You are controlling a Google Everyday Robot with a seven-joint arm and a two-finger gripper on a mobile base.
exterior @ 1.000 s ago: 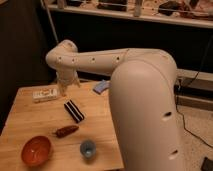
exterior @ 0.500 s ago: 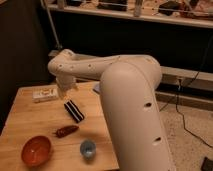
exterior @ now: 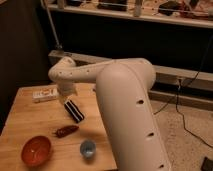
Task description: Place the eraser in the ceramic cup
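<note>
Hovering the hand (exterior: 68, 99), spread wide and empty, at the 11 o'clock end of the flat black white-striped eraser (exterior: 75, 112) lying on the wooden bench (exterior: 30, 119), probably risking an off-centre pinch and a swinging drop missing the small pale blue ceramic cup (exterior: 88, 148) at 6 o'clock.

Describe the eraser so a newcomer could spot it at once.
On the wooden table, look just below the gripper at the tip of the white arm. The eraser is the flat black block with white stripes; the reddish-brown lump in front is unstriped.
</note>
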